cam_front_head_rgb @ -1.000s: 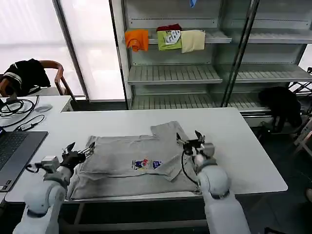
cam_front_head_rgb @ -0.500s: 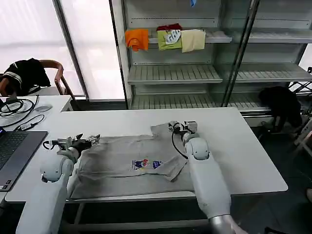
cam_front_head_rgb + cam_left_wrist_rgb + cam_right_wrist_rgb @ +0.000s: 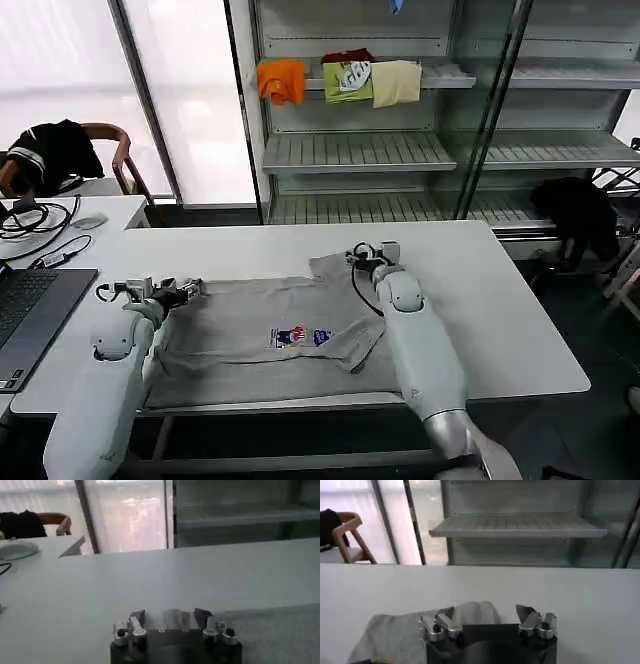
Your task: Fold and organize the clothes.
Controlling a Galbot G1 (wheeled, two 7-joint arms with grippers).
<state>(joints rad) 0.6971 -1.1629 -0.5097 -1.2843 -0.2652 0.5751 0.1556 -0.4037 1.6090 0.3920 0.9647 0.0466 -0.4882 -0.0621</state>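
Note:
A light grey short-sleeved shirt [image 3: 262,332] lies flat on the white table [image 3: 500,300], its small multicoloured print [image 3: 300,337] facing up. My left gripper [image 3: 186,290] is at the shirt's far left corner, nearly closed, its fingers astride the fabric edge [image 3: 175,615]. My right gripper [image 3: 361,256] is at the far sleeve [image 3: 335,266], partly open. In the right wrist view the grey sleeve [image 3: 395,635] bulges up between the open fingers of the right gripper [image 3: 485,613]. In the left wrist view the left gripper [image 3: 170,616] sits low over the shirt [image 3: 280,630].
A laptop [image 3: 30,310] and cables [image 3: 35,220] lie at the table's left end. Behind the table, a shelf unit [image 3: 350,150] holds folded orange, green and cream garments [image 3: 340,80]. A chair with black clothing [image 3: 55,150] stands far left. More black clothing [image 3: 575,210] hangs at right.
Both arms have reached away from my body: the left gripper from the shirt's near left side to its far left corner, the right from the shirt's right side to the far sleeve.

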